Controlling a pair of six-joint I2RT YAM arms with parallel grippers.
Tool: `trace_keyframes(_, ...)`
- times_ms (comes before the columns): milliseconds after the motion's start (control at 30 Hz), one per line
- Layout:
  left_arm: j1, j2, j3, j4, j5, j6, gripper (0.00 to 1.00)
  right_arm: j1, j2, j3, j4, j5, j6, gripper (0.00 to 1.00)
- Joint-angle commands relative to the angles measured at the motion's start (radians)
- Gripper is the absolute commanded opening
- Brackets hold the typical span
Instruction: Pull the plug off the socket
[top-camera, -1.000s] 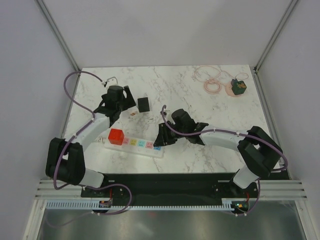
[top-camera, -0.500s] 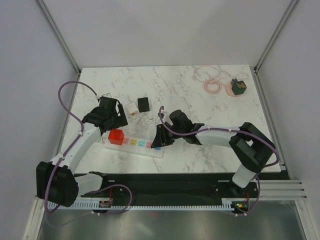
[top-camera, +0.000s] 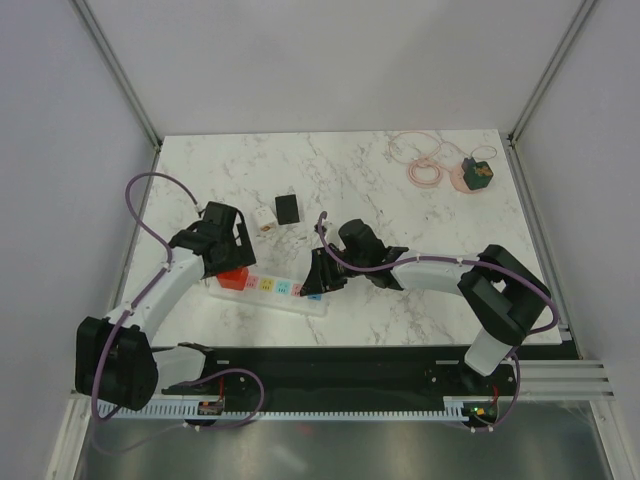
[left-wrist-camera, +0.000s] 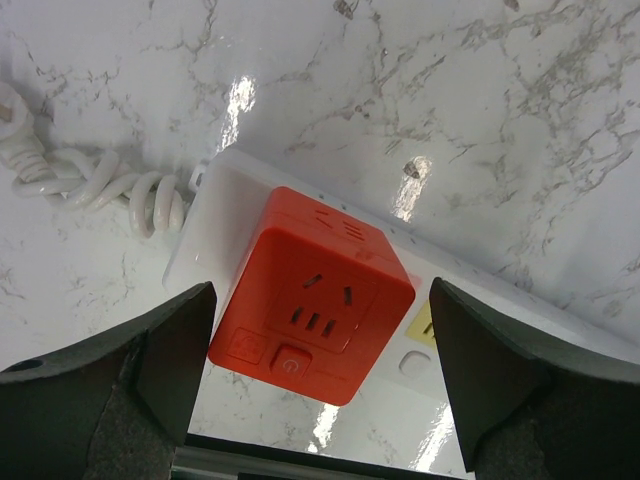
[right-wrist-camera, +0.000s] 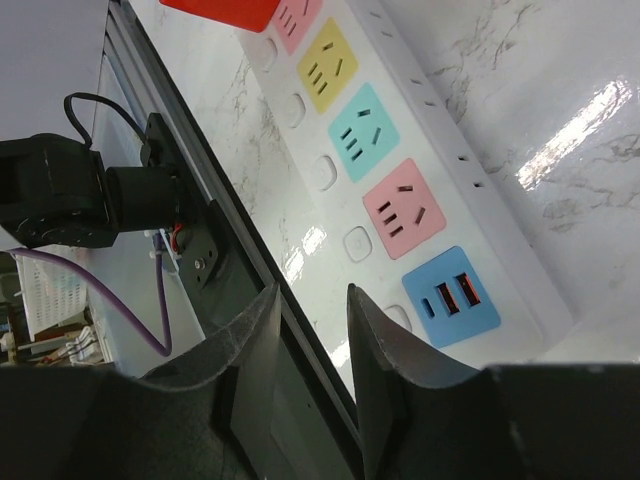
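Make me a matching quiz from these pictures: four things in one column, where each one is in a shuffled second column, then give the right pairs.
1. red cube plug
2. left gripper
3. right gripper
4. pink cable

A. coiled at the far right corner of the table
B. open, straddling the red cube
C. seated on the cord end of the power strip
D. by the strip's blue USB panel

Pairs: 1-C, 2-B, 3-D, 4-A

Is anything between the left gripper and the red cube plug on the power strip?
Nothing visible. The open left gripper faces the red cube-shaped plastic plug on the long white power strip, its jaws either side.
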Motion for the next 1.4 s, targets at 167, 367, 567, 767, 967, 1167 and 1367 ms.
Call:
trace_keyframes(167,0.000,0.013,-0.016,-0.015,0.027,-0.039,0.84,0.006,0.017,0.001,0.056,-0.027,0.006,0.41)
trace_keyframes(367,0.000,0.010,-0.051,-0.008,0.070,-0.066,0.60,0.005,0.018,0.004,0.056,-0.026,0.010,0.41)
trace_keyframes(567,-0.052,0.016,-0.072,0.004,0.136,-0.118,0.51,0.005,0.008,-0.004,0.049,-0.013,0.006,0.41)
trace_keyframes(767,-0.147,0.060,-0.037,0.008,0.137,-0.149,0.50,0.005,0.018,0.011,0.017,-0.003,-0.023,0.41)
trace_keyframes(967,-0.170,0.063,-0.046,0.006,0.142,-0.146,0.61,0.005,0.034,0.034,-0.001,0.008,-0.033,0.42)
trace_keyframes(1167,-0.169,0.053,0.015,-0.028,0.130,-0.045,0.67,0.006,0.104,0.079,-0.004,-0.007,-0.034,0.42)
trace_keyframes(1367,-0.167,0.063,0.033,-0.026,0.163,0.000,0.59,0.012,0.159,0.135,-0.007,-0.009,-0.027,0.42)
